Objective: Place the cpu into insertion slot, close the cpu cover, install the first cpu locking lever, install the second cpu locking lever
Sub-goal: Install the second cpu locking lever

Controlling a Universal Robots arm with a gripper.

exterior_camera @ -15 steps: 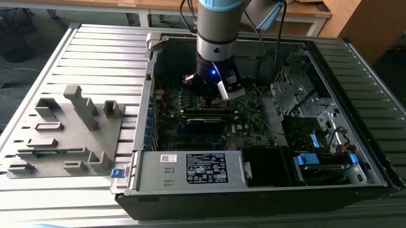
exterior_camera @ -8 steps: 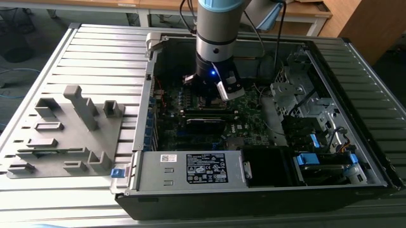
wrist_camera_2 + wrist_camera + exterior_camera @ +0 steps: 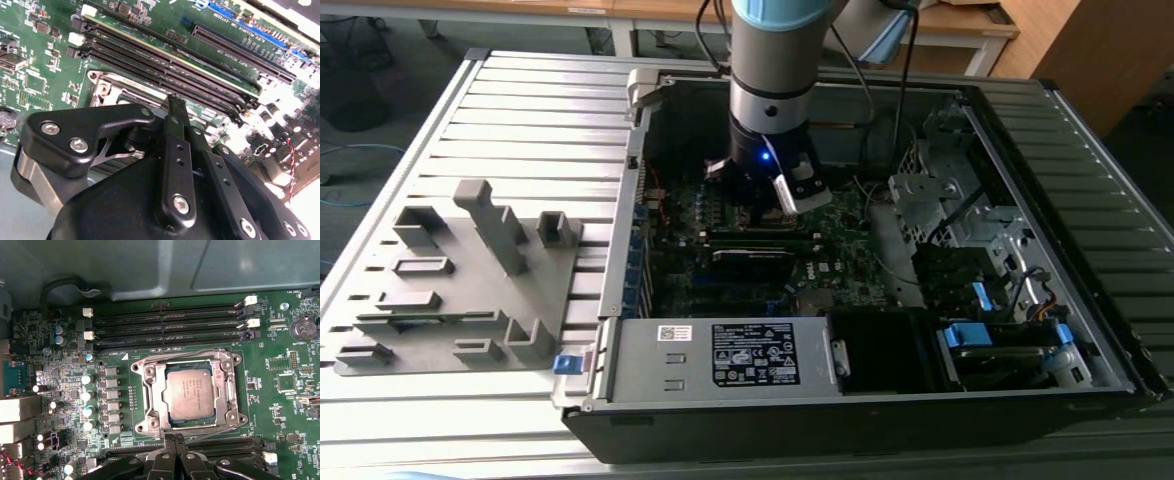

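Observation:
In the first wrist view the cpu [image 3: 192, 390], a dull silver-grey square, lies in the socket. The silvery cpu cover [image 3: 151, 390] lies flat around it as a frame. One thin wire lever [image 3: 220, 430] runs along the socket side nearest my gripper. Another lever [image 3: 197, 350] runs along the far side, by the memory slots. My gripper [image 3: 173, 438] stands at the socket's edge, its black fingers pressed together with nothing seen between them. In the second wrist view the gripper [image 3: 176, 101] tip sits low beside the socket corner [image 3: 105, 89]. The exterior view shows the gripper [image 3: 755, 205] inside the open computer case.
Long black memory slots [image 3: 170, 322] flank the socket. A row of capacitors [image 3: 88, 395] and a coin battery [image 3: 302, 327] stand nearby. The case wall [image 3: 620, 250] and power supply [image 3: 720, 355] hem the board in. A grey fixture [image 3: 467, 280] lies on the exterior view's left.

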